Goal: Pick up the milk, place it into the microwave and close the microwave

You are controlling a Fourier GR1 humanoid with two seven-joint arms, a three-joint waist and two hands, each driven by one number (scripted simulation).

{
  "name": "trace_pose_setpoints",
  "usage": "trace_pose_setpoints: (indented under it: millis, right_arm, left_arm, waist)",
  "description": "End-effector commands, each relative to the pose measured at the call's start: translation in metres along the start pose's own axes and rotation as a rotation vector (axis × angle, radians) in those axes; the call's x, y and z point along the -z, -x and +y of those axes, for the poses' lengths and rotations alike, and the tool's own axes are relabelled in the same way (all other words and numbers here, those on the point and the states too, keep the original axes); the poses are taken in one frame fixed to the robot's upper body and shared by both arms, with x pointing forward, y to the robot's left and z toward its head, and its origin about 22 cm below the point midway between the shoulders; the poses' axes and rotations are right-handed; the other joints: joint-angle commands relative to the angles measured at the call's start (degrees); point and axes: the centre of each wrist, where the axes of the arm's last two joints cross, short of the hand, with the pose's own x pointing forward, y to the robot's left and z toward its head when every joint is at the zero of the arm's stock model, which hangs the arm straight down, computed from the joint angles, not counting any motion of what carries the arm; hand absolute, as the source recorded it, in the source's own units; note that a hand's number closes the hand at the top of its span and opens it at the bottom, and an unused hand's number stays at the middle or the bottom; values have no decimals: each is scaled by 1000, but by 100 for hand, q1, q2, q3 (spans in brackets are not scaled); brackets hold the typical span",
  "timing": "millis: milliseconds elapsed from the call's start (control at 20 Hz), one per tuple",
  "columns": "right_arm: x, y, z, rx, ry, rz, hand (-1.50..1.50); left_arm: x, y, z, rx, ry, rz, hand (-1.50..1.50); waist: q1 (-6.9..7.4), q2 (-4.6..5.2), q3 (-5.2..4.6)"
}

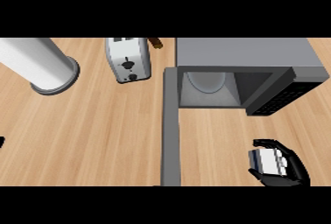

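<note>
Because the right hand [284, 168] had its fingers [268, 143] curled round the milk [266, 160] just below the microwave [245, 72], well right of its open door [170, 127], a skewed carry could have clipped the opening's frame.

No legible text or labels anywhere.
</note>
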Motion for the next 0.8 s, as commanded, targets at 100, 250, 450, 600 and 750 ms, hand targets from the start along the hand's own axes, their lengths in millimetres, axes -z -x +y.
trace_pose_setpoints:
  millis: [100,250,450,600,750]
  right_arm:
    - [-10,6,15,-65,95,-248,150]
    - [11,-5,18,86,81,-263,150]
    - [10,-21,14,79,6,-303,150]
    - [20,-30,36,54,125,-303,150]
    - [52,-47,39,10,275,-296,150]
  left_arm:
    - [0,-4,-3,-14,-3,10,-150]
    - [-2,-1,0,-9,-7,3,-150]
    - [-5,-1,12,6,7,11,-150]
    - [-6,-7,17,-7,11,5,-150]
    - [-10,6,10,-39,6,0,-150]
  waist:
    - [-31,-1,-2]
    - [-67,-16,-13]
    - [-78,-19,-16]
    - [-61,-14,-16]
    - [-45,-11,-17]
